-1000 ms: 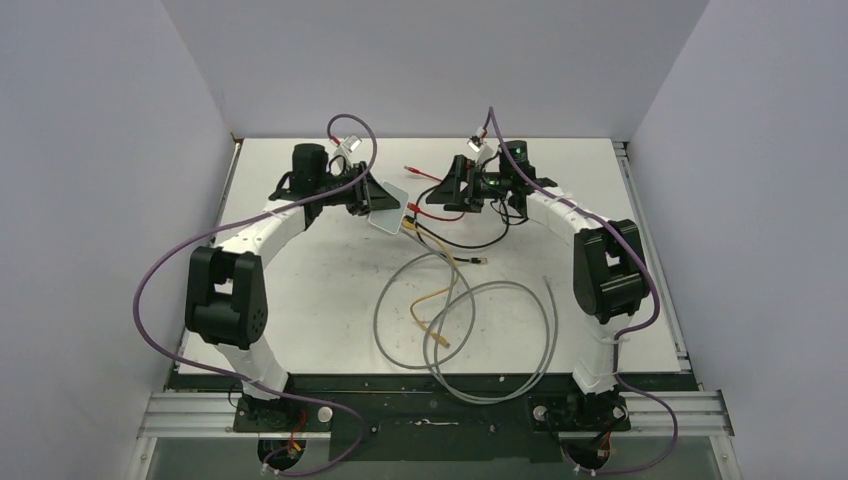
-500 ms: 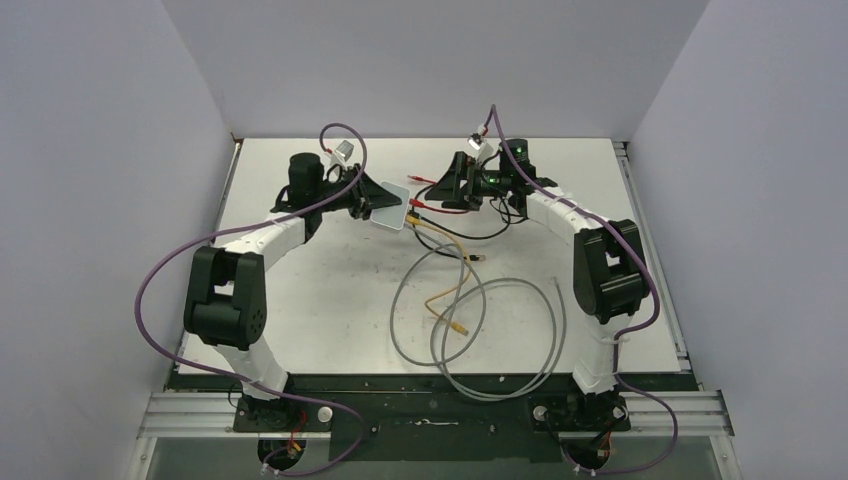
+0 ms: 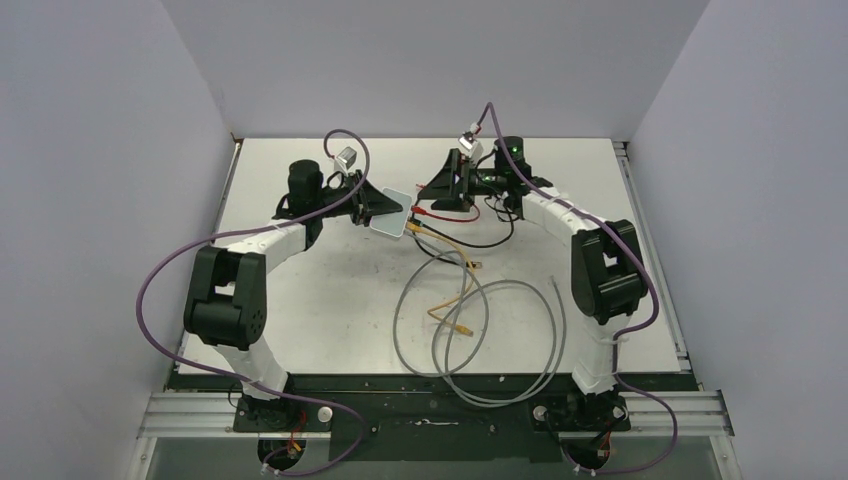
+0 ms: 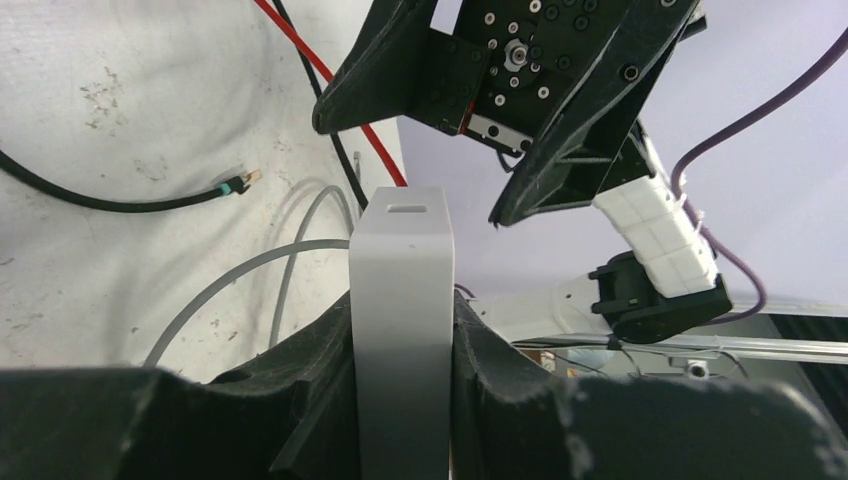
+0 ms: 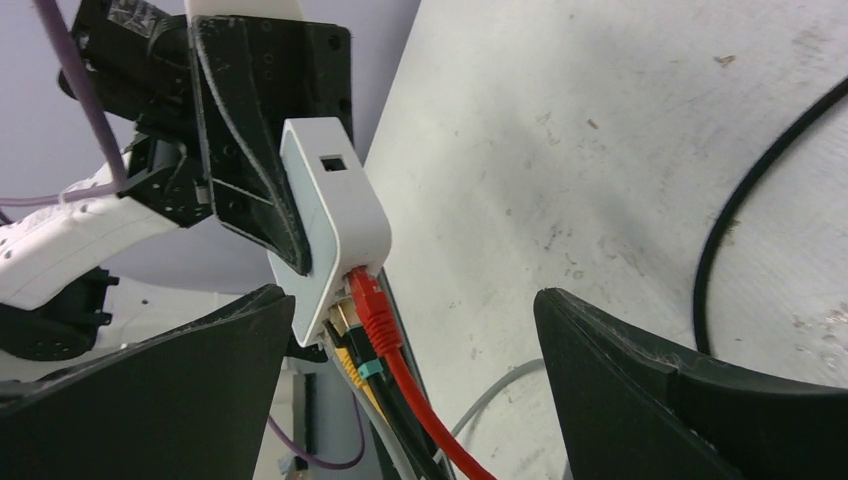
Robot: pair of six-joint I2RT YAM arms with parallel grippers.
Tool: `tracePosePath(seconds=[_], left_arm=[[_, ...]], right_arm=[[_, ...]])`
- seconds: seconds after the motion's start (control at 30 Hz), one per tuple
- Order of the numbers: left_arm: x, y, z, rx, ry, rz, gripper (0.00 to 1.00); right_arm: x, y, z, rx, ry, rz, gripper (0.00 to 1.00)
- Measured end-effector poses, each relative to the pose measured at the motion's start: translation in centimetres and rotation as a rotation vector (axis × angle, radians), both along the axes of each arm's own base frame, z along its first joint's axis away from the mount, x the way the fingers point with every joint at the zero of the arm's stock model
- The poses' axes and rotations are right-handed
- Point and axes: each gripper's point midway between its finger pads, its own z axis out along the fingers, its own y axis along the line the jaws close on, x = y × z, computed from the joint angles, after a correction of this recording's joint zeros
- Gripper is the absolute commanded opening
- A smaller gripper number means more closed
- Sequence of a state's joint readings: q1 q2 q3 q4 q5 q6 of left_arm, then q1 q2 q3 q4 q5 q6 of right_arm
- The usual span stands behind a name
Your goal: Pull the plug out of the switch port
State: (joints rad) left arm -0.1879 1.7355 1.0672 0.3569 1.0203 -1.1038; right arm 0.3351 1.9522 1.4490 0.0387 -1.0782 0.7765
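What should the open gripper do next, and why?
Probably ease the right gripper forward and close it on the red plug. Its jaws stand wide open with that plug ahead between them, untouched, while the left gripper clamps the switch.

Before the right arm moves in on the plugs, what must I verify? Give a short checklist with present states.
1. The switch clamped in the left gripper: ok.
2. The right gripper open: ok.
3. The red plug seated in its port: ok.
4. A plug gripped by the right gripper: not ok, none yet.
5. The yellow plug clear of that grip: cannot tell.
6. The grey cable slack on the table: ok.
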Motion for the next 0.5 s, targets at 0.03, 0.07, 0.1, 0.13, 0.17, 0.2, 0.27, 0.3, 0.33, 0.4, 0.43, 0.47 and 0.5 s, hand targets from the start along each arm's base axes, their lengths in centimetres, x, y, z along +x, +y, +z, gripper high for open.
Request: tracePosePath(seconds=[0.03,0.07,0.1,0.13,0.17,0.2,0.27,0.3,0.33,0.4,0.43,0.47,0.5], left_arm=[[0.0,0.0,0.1,-0.010,0.003,0.001,0.00],[-0.1,0.0,0.2,-0.023,0.004,0.003,0.00],[-0.2,0.0,0.2,-0.034,0.009,0.005,0.00],[-0.2,-0.1,0.3,-0.041,0.011,0.005,0.00],[-0.2,-0.1,0.4,-0.050,0.018,0.005,0.00],[-0.2,-0.1,0.5,-0.056,0.022,0.006,0.00],[-0.1,-0.1,0.6,-0.064,0.022,0.008,0.00],[0.0,-0.2,0.6,-0.067,0.024,0.009,0.00],[0.0,-0.2,0.7,-0.069,0.026,0.009,0.00],[0.0,-0.2,0.7,-0.071,0.026,0.009,0.00],[0.0,-0.2,0.7,-0.071,0.026,0.010,0.00],[0.0,-0.2,0.8,-0.071,0.027,0.010,0.00],[0.0,-0.2,0.7,-0.071,0.028,0.010,0.00]], right_arm=[[-0.2,0.4,0.3,0.011,0.003,0.009,0.89],[-0.4,0.7,0.5,0.022,0.007,0.017,0.86],[-0.5,1.0,0.8,0.034,0.010,0.022,0.84],[-0.5,1.2,1.1,0.048,0.012,0.026,0.83],[-0.7,1.5,1.5,0.061,0.015,0.032,0.82],[-0.8,1.8,1.8,0.074,0.017,0.037,0.80],[-1.0,2.1,2.3,0.095,0.021,0.046,0.77],[-1.0,2.2,2.4,0.102,0.025,0.048,0.75],[-1.1,2.2,2.6,0.109,0.026,0.052,0.74],[-1.1,2.3,2.9,0.118,0.031,0.054,0.69],[-1.2,2.3,3.0,0.121,0.032,0.056,0.67],[-1.2,2.3,3.0,0.123,0.034,0.057,0.65],[-1.2,2.3,3.0,0.125,0.037,0.058,0.64]])
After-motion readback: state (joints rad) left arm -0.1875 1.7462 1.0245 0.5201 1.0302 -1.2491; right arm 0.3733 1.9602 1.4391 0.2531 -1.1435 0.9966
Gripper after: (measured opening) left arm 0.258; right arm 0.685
